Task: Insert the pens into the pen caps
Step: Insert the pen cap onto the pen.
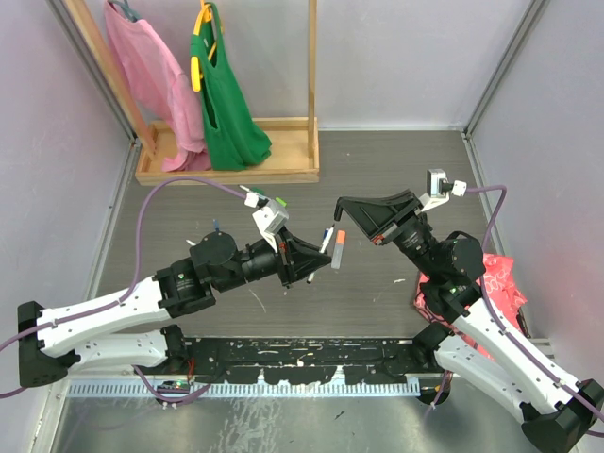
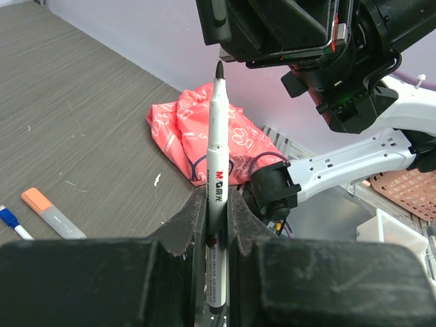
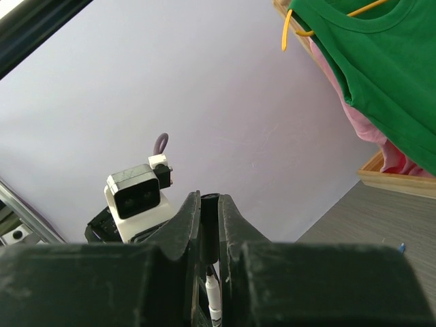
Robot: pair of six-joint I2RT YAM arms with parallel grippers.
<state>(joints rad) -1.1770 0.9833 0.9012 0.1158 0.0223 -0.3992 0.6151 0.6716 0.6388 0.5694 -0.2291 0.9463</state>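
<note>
Grey tabletop [image 1: 377, 170], lilac walls. Left tool [image 2: 216, 197] is clamped on 1 white-barrel pen [image 2: 216, 157], black tip up, raised off the surface. Right tool [image 3: 208, 211] is clamped on 1 black cap [image 3: 208, 228], held close to that tip; can't tell if they touch. 2 more lie flat: orange-ended pen [image 2: 51, 212], blue-ended pen [image 2: 10, 219] just beside it. Pink bag [image 2: 204, 136] sits near the right arm's base.
</note>
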